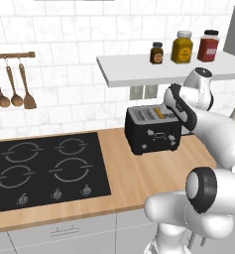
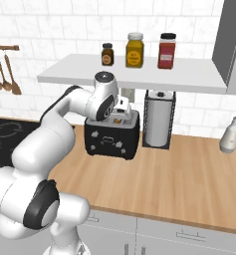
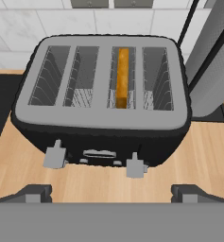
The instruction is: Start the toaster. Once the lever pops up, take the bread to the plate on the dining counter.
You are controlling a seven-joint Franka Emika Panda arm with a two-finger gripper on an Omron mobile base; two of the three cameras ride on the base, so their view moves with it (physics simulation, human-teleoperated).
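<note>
Gripper tips cropped, prob. open

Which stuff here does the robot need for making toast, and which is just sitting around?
Needed:
the toaster
the bread in a toaster slot
the gripper

Just sitting around:
three jars on the shelf
paper towel roll
stovetop
hanging spoons
white bottle

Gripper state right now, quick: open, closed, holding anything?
Gripper: open, fingers spread wide and empty, above the toaster with the bread in a slot.
</note>
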